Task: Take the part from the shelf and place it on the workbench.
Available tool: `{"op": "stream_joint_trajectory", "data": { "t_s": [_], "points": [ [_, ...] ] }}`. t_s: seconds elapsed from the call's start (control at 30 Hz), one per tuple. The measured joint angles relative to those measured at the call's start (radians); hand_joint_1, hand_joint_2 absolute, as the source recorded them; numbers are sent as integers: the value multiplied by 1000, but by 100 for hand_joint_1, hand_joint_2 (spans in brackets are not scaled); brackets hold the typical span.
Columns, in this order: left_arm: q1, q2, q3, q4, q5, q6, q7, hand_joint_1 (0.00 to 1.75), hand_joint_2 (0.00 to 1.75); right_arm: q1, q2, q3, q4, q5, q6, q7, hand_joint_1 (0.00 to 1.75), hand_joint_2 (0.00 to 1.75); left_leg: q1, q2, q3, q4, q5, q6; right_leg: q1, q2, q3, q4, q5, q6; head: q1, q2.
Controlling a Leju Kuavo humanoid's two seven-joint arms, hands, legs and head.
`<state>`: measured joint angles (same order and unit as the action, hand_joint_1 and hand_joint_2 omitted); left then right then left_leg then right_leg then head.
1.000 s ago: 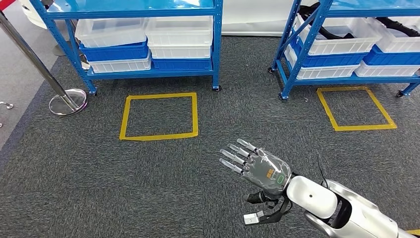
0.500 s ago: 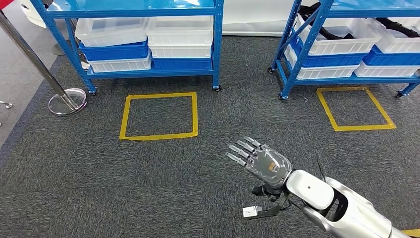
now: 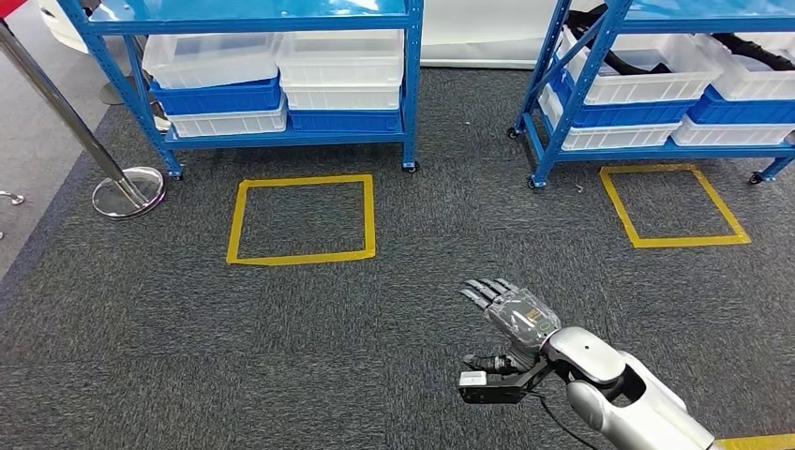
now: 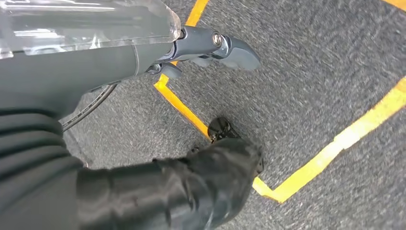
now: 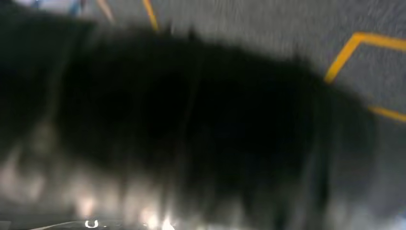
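Right hand [image 3: 511, 311] is hanging empty, fingers spread, over the carpet [image 3: 281, 356]. Shelves [image 3: 272, 75] with bins [image 3: 337, 61] are standing well ahead, far from the hand. Can't tell which part. Left hand's [image 4: 210, 45] state unclear.

Grey carpet [image 3: 187, 328] — blue shelving [image 3: 281, 131].

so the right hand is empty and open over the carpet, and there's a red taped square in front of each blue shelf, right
One slip: the taped squares are yellow, not red, as the head view shows. The rest holds: the right hand is empty and open over the carpet, and a square lies in front of each blue shelf.
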<state>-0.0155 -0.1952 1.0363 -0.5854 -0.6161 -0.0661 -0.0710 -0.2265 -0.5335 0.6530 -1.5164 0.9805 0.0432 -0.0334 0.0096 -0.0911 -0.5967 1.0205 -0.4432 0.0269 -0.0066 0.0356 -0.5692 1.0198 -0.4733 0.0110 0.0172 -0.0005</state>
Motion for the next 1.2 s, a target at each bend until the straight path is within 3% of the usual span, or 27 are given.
{"op": "stream_joint_trajectory", "data": {
  "t_s": [0.33, 0.47, 0.83, 0.97, 1.03, 1.13, 1.2],
  "points": [
    [19, 16, -103, 13, 65, 7, 6, 0, 0, 40, 50, -64, 108, -101, -7, 2, 0, 0, 0, 0, 0, 0, 0, 0, 0, 0, 0, 0, 0, 0, 0, 0],
    [44, 40, -247, 35, 154, 18, 17, 0, 0, 96, 121, -147, 261, -243, -11, 5, 0, 0, 0, 0, 0, 0, 0, 0, 0, 0, -1, 0, 0, 0, 0, 0],
    [82, 75, -465, 70, 285, 34, 31, 0, 0, 180, 229, -281, 490, -452, -21, 12, 0, 0, 0, 1, -1, 0, 0, 0, 0, 0, -1, 0, 0, 0, 0, 0],
    [91, 91, -538, 78, 329, 37, 37, 0, 0, 211, 266, -324, 569, -522, -27, 14, 0, 0, -1, 4, 4, -7, 8, 17, -7, 5, 4, -14, 9, 14, 0, 0],
    [90, 96, -573, 78, 351, 38, 38, 0, 0, 230, 281, -346, 615, -557, -28, 17, 0, 0, 6, 13, 15, -37, 27, 26, -4, -3, -3, 10, -21, 20, 0, 0],
    [83, 105, -622, 78, 382, 40, 39, 0, 0, 261, 306, -377, 696, -607, -28, 20, 0, 0, 10, 28, 11, -55, 43, 27, -12, -21, -63, 171, -136, 28, 0, 0],
    [77, 108, -646, 76, 395, 42, 40, 0, 0, 281, 319, -391, 737, -629, -28, 21, 0, 0, 11, 34, 2, -53, 46, 22, -19, -24, -87, 248, -170, 36, 0, 0]
  ]
}}
